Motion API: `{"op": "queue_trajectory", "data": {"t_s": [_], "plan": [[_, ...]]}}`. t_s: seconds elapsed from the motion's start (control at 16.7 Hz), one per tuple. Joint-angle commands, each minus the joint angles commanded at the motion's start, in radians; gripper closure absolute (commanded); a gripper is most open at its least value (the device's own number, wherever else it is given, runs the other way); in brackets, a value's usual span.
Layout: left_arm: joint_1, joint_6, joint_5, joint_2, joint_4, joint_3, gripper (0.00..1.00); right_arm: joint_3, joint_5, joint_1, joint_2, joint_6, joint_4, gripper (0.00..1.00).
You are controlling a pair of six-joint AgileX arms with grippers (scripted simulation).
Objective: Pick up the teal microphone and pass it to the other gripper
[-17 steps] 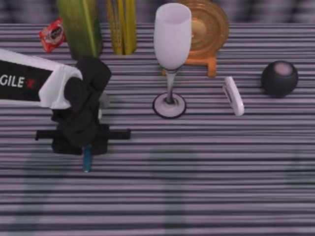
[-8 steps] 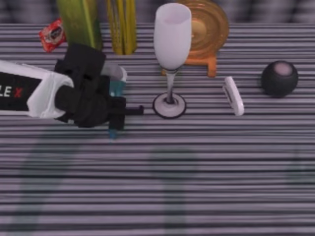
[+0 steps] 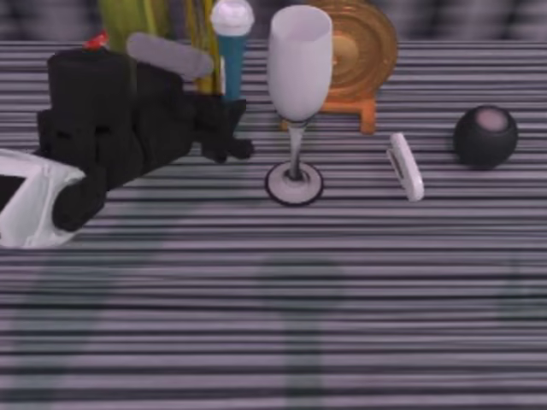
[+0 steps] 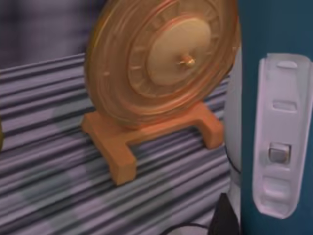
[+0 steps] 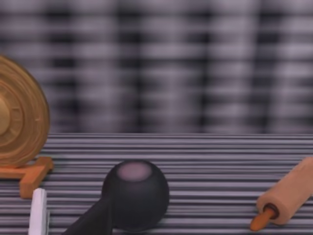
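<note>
The teal microphone is held off the table near the back, its white head uppermost, just left of the wine glass. My left gripper is shut on its teal handle from the left. In the left wrist view the handle and its white switch plate fill one side, with one black fingertip beside it. The other gripper, my right one, is out of the top view; only a dark part of it shows in the right wrist view.
A tall wine glass stands mid-table, with a gold disc on an orange stand behind it. A flat white bar device and a black ball lie to the right. Green and yellow bottles stand at the back left. A rolling pin lies beyond the ball.
My left arm has lifted the microphone off the table, carried it toward the back and right, and turned it head up beside the glass.
</note>
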Motion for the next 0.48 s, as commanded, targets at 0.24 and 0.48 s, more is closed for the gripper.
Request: {"op": "queue_trajectory", "data": {"t_s": [0.24, 0.48], "plan": [[0.012, 0.069, 0.084, -0.094, 0.238, -0.071, 1.0, 0.0, 0.0, 0.0, 0.0, 0.0, 0.0, 0.0], [0.016, 0.093, 0.112, -0.131, 0.308, -0.095, 1.0, 0.0, 0.0, 0.0, 0.0, 0.0, 0.0, 0.0]]}}
